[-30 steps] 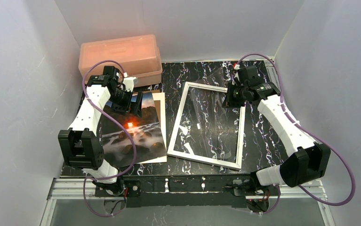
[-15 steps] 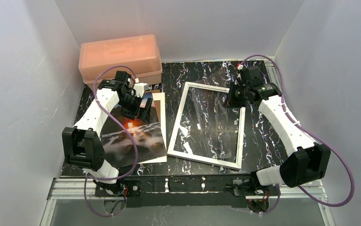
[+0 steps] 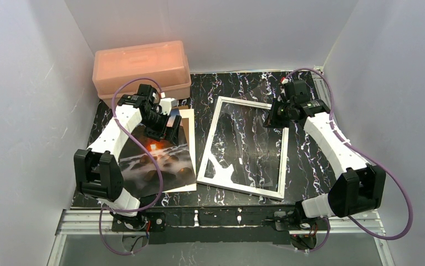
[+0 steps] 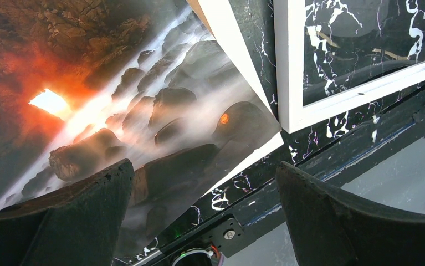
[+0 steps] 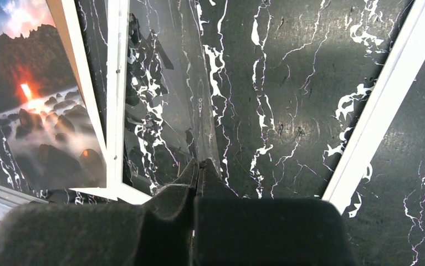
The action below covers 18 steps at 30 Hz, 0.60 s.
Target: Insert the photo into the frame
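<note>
**Photo flat beside the frame, not in it**

Nearest the arm bases, the photo (image 3: 160, 160) lies face up on the left half of the table (image 3: 304, 160). Its rocks point toward the near edge and its sky toward the back. Just to its right lies the frame (image 3: 240, 187), turned a little clockwise, with the table's marbling showing through its pane. The frame's near left corner sits close to the photo's near right corner. In the left wrist view a thin strip of table shows between them.

Farther back, the left gripper (image 3: 168, 132) hangs over the far part of the photo, by the sky. Its fingers are spread wide with nothing between them, and rocks are visible in the gap.

Across the table, the right gripper (image 3: 269, 121) is at the frame's far right corner, its fingers pressed tightly together. In its own view a faint clear edge seems to run out from the tips. I cannot tell whether that edge is pinched.

At the back left stands a pink box (image 3: 142, 66), lid down, just beyond the photo's far edge.
</note>
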### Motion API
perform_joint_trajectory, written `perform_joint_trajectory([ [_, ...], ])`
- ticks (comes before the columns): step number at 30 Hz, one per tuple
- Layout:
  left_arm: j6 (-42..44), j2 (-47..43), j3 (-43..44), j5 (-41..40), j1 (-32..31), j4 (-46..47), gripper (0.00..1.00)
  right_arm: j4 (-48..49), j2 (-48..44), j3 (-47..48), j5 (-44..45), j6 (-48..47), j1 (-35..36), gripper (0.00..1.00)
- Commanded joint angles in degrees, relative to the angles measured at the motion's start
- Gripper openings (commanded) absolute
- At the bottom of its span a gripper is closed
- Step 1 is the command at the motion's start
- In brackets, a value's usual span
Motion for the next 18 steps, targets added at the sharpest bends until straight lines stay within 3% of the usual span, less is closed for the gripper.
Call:
perform_joint_trajectory([
  [1,0.3,-2.8,-1.0,0.9,-0.2,-0.1,0.98,2.6,0.2,-0.6,-1.9,0.6,-0.2,0.01],
  [18,0.4,-0.4,-3.6,3.4,-0.9,4.2,0.99,4.0,-1.1,-4.1,-1.3,0.5,-1.2,0.01],
])
